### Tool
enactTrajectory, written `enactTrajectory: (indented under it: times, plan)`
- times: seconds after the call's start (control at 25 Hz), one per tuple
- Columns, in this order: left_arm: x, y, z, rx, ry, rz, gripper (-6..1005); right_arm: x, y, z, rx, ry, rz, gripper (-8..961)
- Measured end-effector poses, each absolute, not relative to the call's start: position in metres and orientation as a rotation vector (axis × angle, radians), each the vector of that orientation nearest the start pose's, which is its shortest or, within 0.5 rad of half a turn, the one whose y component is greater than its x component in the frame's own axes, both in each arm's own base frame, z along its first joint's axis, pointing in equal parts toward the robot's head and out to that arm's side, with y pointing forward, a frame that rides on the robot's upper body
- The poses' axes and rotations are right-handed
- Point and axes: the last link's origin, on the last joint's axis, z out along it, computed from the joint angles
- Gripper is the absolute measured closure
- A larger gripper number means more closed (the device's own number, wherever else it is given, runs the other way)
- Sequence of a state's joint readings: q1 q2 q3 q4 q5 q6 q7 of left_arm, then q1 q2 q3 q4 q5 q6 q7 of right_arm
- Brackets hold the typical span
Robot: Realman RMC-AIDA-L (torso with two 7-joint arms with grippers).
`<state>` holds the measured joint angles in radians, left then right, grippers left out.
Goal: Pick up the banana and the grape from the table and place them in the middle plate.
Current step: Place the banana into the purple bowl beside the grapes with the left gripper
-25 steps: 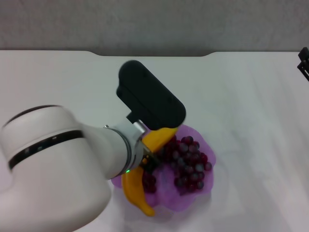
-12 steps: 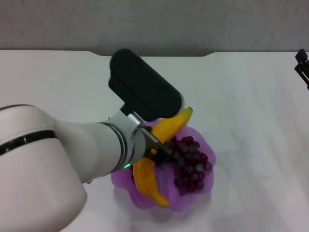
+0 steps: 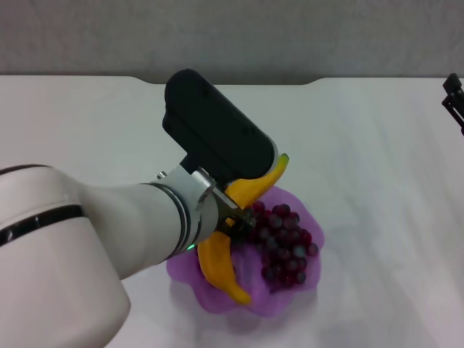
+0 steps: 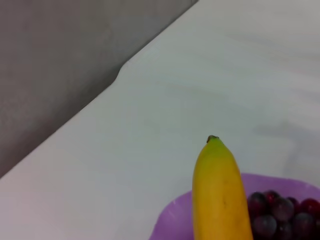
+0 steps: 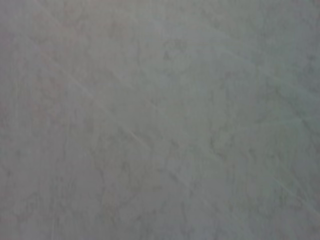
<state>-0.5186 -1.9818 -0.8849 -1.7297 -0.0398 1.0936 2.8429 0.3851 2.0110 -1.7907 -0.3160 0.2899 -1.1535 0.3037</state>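
Observation:
The yellow banana (image 3: 217,264) is held over the left side of the purple middle plate (image 3: 279,303), its green tip (image 3: 284,157) pointing away from me. My left gripper (image 3: 235,221) is over the plate and shut on the banana's middle, with one dark finger (image 3: 241,225) showing. The grape (image 3: 285,245) bunch rests inside the plate, to the right of the banana. The left wrist view shows the banana (image 4: 220,195) reaching out over the plate's rim (image 4: 172,222), with grapes (image 4: 280,215) beside it. My right gripper (image 3: 454,98) is parked at the far right edge.
The white table (image 3: 377,145) spreads all round the plate, and its cut-out back edge meets a grey wall (image 3: 232,36). My bulky left arm (image 3: 87,246) hides the table's near left. The right wrist view holds only a plain pale surface.
My left arm has lifted the banana a little higher over the plate. Its far tip now shows beyond the wrist. The grape has stayed put.

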Motion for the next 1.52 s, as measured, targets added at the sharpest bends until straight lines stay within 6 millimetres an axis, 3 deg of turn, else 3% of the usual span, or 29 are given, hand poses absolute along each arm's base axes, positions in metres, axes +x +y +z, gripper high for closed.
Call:
enactTrajectory:
  times: [0.32, 0.68, 1.08, 1.36, 1.52]
  plan:
    - [-0.099, 0.326, -0.066, -2.270, -0.537, 0.185, 504, 0.313, 0.351, 0.031, -1.588, 0.461, 0.854, 56]
    - [-0.097, 0.321, -0.069, -2.233, -0.474, 0.184, 504, 0.315, 0.350, 0.030, -1.591, 0.467, 0.845, 105]
    - [-0.102, 0.334, -0.072, -2.171, -0.492, 0.272, 503, 0.312, 0.353, 0.028, -1.607, 0.457, 0.849, 113]
    - [-0.091, 0.325, -0.073, -2.091, -0.396, 0.215, 503, 0.313, 0.353, 0.027, -1.611, 0.465, 0.840, 112]
    - [-0.086, 0.323, -0.064, -2.111, -0.448, 0.136, 503, 0.313, 0.353, 0.026, -1.612, 0.465, 0.840, 113]
